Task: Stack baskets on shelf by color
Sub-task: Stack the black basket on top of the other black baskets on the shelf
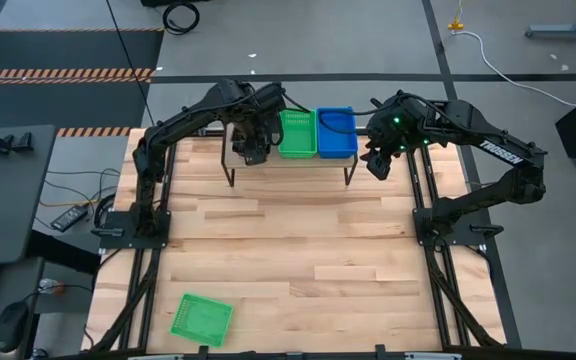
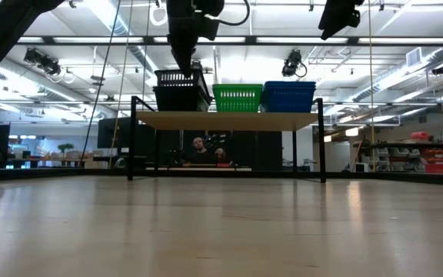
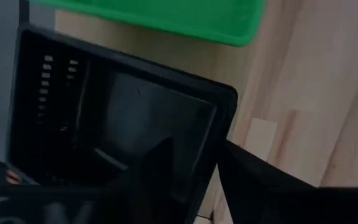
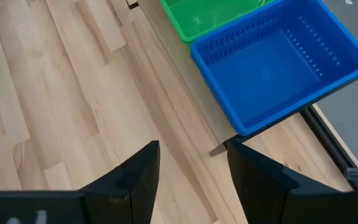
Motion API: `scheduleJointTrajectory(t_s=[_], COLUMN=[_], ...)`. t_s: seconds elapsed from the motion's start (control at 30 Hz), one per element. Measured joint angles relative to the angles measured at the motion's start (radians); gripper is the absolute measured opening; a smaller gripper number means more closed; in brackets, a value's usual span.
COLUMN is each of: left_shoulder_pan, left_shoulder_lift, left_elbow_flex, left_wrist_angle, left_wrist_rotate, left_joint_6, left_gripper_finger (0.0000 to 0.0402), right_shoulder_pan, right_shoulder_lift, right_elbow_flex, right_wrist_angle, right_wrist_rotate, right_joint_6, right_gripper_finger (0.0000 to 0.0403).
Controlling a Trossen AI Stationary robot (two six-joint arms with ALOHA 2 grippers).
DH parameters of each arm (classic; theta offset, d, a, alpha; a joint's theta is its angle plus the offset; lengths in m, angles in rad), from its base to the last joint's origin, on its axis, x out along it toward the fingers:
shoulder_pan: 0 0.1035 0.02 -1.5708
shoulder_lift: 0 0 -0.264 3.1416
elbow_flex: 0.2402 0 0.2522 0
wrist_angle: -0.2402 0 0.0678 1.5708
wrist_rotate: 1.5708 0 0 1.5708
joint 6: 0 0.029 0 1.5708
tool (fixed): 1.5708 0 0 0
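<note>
Lying alone at the desk's near edge, one green basket is waiting. On the shelf, black, green and blue stacks are sitting; left gripper fingers are straddling the black wall, grip unclear; right gripper is hovering released.

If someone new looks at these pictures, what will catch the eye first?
First, the row of black baskets, green basket and blue basket on the shelf at the table's far edge. The left gripper is over the black ones, the right gripper beside the shelf. One lone green basket lies near the front.
</note>
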Motion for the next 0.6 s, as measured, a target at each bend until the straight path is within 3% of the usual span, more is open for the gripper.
scheduleJointTrajectory(t_s=[0.6], left_shoulder_pan=[-0.001], left_shoulder_lift=[0.000], left_elbow_flex=[0.000], left_wrist_angle=[-0.001], left_wrist_rotate=[0.084], left_joint_6=[-0.330], left_gripper_finger=[0.0133], right_shoulder_pan=[0.000], right_shoulder_lift=[0.000], right_elbow_flex=[0.000], right_wrist_angle=[0.000], right_wrist_rotate=[0.000], right_joint_6=[-0.033], right_gripper_finger=[0.0195])
